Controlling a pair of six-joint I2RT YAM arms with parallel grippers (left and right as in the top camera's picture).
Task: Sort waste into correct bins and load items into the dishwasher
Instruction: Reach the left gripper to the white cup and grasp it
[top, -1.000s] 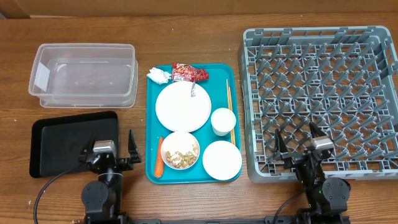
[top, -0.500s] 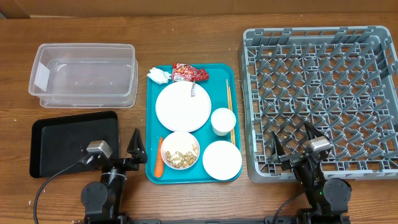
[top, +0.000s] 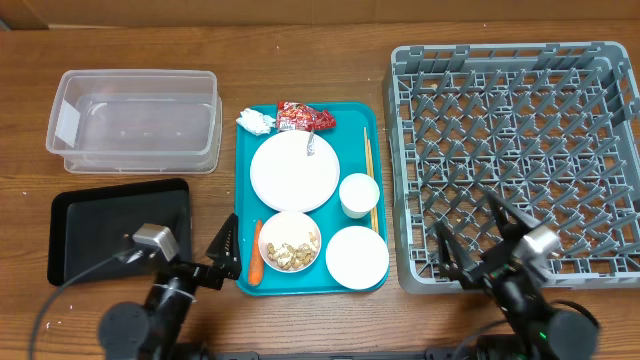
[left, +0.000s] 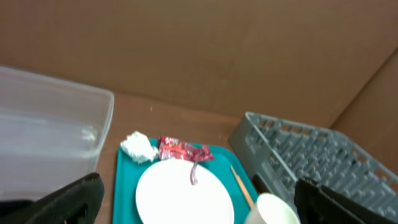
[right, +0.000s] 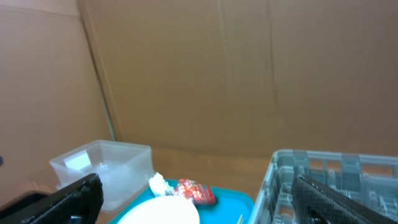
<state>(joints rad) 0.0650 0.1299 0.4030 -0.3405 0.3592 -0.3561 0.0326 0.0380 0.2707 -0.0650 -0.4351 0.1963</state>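
Clear tub: clear rectangular plastic tub (top: 135, 120) with a white label, far left on the wooden table (top: 300, 40); nothing inside.
Black tray: shallow black rectangular tray (top: 100, 225), just in front of the tub; nothing in it.
Left gripper: left gripper (left: 198, 186), jaws spread wide and holding nothing, over the table between the black tray and the teal serving tray (top: 245, 170).
Tissue: crumpled white tissue (top: 255, 122), far left corner of the teal tray.
Wrapper: red crinkled snack wrapper (top: 305, 117), just right of the tissue.
Carrot: small orange carrot (top: 255, 255), lying along the teal tray's near left edge.
Plate: large flat white plate (top: 294, 171), mid-tray.
Scraps: beige nut-like food scraps (top: 288, 252) in a white bowl (top: 290, 228), beside the carrot.
Chopsticks: thin wooden chopsticks (top: 369, 165), along the tray's right side.
Cup: small white cup (top: 358, 194), touching the chopsticks.
Small bowl: white round bowl (top: 357, 256), near right corner of the tray, with nothing in it.
Rack: large square grey plastic dish rack (top: 520, 100), right of the tray; unloaded.
Right gripper: right gripper (right: 198, 186), jaws wide apart and gripping nothing, above the rack's near left part.
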